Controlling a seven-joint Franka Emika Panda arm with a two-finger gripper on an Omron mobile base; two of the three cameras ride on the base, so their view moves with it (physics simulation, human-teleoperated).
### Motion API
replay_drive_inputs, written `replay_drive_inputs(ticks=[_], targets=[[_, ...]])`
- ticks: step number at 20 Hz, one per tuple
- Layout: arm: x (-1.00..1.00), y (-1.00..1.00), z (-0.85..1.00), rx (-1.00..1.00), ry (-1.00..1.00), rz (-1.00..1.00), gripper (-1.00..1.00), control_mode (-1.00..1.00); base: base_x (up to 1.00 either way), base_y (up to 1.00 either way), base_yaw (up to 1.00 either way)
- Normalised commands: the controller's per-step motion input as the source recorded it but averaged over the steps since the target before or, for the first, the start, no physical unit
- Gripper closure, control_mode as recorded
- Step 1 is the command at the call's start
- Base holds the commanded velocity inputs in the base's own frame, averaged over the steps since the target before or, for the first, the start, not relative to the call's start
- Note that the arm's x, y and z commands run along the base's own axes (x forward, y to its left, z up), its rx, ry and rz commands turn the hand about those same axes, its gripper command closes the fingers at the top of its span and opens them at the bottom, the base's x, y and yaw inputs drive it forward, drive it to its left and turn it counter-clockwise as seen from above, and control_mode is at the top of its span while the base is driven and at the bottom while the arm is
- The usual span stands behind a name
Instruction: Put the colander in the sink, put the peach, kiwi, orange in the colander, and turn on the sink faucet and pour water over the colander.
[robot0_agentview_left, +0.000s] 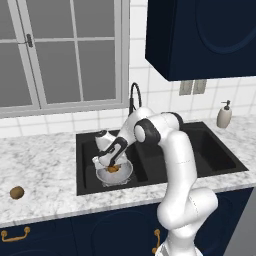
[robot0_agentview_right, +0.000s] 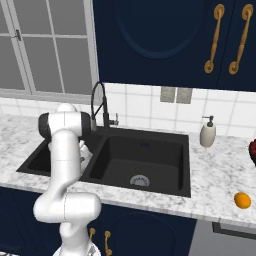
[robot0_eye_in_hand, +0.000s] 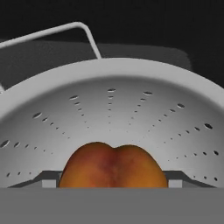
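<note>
The silver colander (robot0_agentview_left: 128, 171) sits in the left basin of the black sink (robot0_agentview_left: 210, 150). My gripper (robot0_agentview_left: 112, 165) reaches down into it, shut on the peach (robot0_agentview_left: 114, 169). In the hand view the peach (robot0_eye_in_hand: 113, 166) fills the gap between my fingertips (robot0_eye_in_hand: 50, 180), low inside the perforated colander (robot0_eye_in_hand: 113, 70). The brown kiwi (robot0_agentview_left: 17, 192) lies on the counter far to the left. The orange (robot0_agentview_right: 242, 200) rests on the counter at the right. The black gooseneck faucet (robot0_agentview_left: 134, 95) stands behind the sink, and no water runs from it.
A beige soap pump bottle (robot0_agentview_right: 207, 132) stands at the back right of the sink (robot0_agentview_right: 145, 155), well to the right of the faucet (robot0_agentview_right: 98, 102). A dark red object (robot0_agentview_right: 253, 150) peeks in at the right edge. Dark wall cabinets hang above the counter.
</note>
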Motion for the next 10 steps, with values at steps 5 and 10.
replay_drive_inputs(ticks=[5, 10], targets=[[-0.29, -0.14, 0.02, 0.0, 0.0, -0.06, -1.0, -1.0, 0.0, 0.0, 0.0], [-0.32, -0.03, 0.25, 0.02, 0.0, -0.07, -1.0, -1.0, 0.0, 0.0, 0.0]])
